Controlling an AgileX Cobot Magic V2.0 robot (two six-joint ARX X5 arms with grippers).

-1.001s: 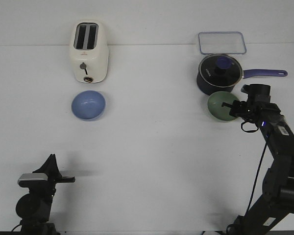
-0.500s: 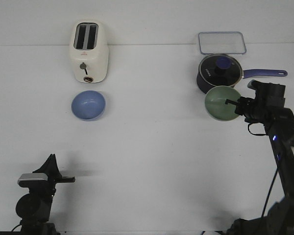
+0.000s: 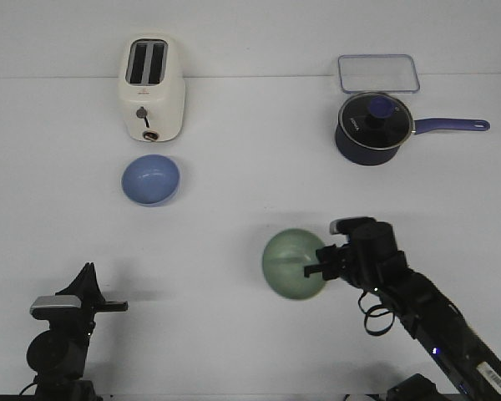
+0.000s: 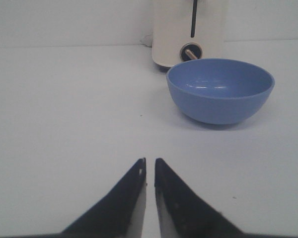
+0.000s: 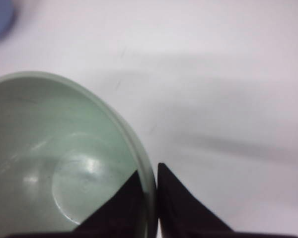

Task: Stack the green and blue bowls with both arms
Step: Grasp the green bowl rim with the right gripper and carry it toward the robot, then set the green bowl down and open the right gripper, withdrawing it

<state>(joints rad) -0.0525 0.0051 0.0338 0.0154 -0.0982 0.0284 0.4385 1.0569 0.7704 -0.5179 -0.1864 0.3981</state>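
Note:
The blue bowl (image 3: 151,180) sits upright on the white table in front of the toaster; it also shows in the left wrist view (image 4: 220,90). My right gripper (image 3: 317,266) is shut on the rim of the green bowl (image 3: 293,264) and holds it in the air over the table's middle, tilted. In the right wrist view the green bowl (image 5: 64,158) has one finger inside and one outside its rim (image 5: 150,186). My left gripper (image 4: 149,163) is shut and empty, low near the front left, well short of the blue bowl.
A cream toaster (image 3: 151,88) stands behind the blue bowl. A dark navy lidded saucepan (image 3: 373,126) with a long handle and a clear rectangular lid (image 3: 378,73) sit at the back right. My left arm's base (image 3: 63,334) is at the front left.
My right arm has carried the green bowl from beside the saucepan toward the front and left, to the table's middle. The left arm and blue bowl have not moved.

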